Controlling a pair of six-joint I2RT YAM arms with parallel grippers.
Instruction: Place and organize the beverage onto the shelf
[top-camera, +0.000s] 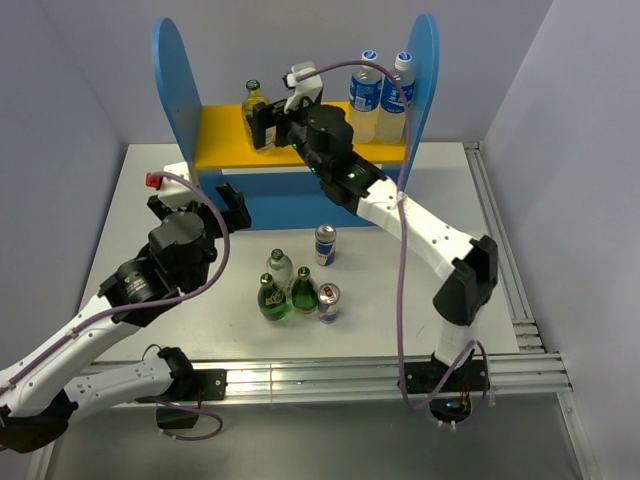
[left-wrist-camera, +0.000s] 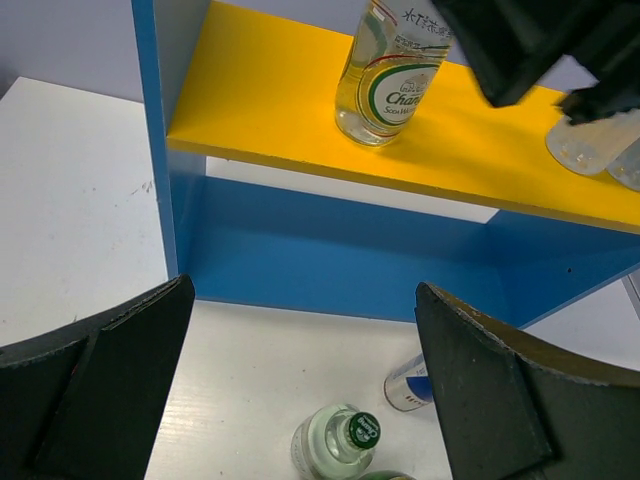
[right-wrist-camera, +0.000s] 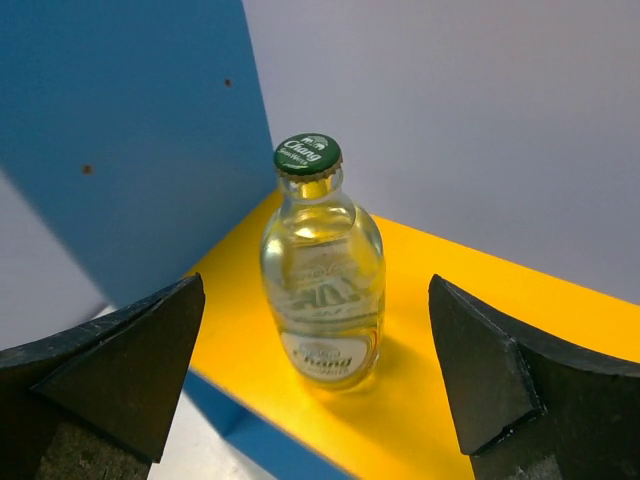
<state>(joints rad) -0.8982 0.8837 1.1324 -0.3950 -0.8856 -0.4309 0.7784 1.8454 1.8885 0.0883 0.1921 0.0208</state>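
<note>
**Fingers spread wide on both arms, nothing gripped**

Right fingers (right-wrist-camera: 120, 370) are fully apart and empty. The right gripper (top-camera: 264, 128) sits over the yellow upper board (top-camera: 225, 145) of the blue two-level shelf (top-camera: 290, 200). A clear glass bottle with a green cap (right-wrist-camera: 322, 290) stands upright on that board near the left side panel. The wrist view frames it between the fingers, just beyond the tips, with no contact visible.

Left fingers (left-wrist-camera: 100, 380) are also wide and empty. The left gripper (top-camera: 197, 208) hovers above the white table (top-camera: 130, 240), in front of the shelf's left end.

Two taller clear plastic bottles with blue labels (top-camera: 366, 95) stand at the board's right end.

The rest of the beverage is on the table in front of the shelf:
- a second clear glass bottle (top-camera: 280, 268)
- two dark green glass bottles (top-camera: 271, 298) side by side, just nearer the arms
- one blue-and-silver can (top-camera: 325, 244) toward the shelf
- another can (top-camera: 328, 302) just right of the green pair
</note>
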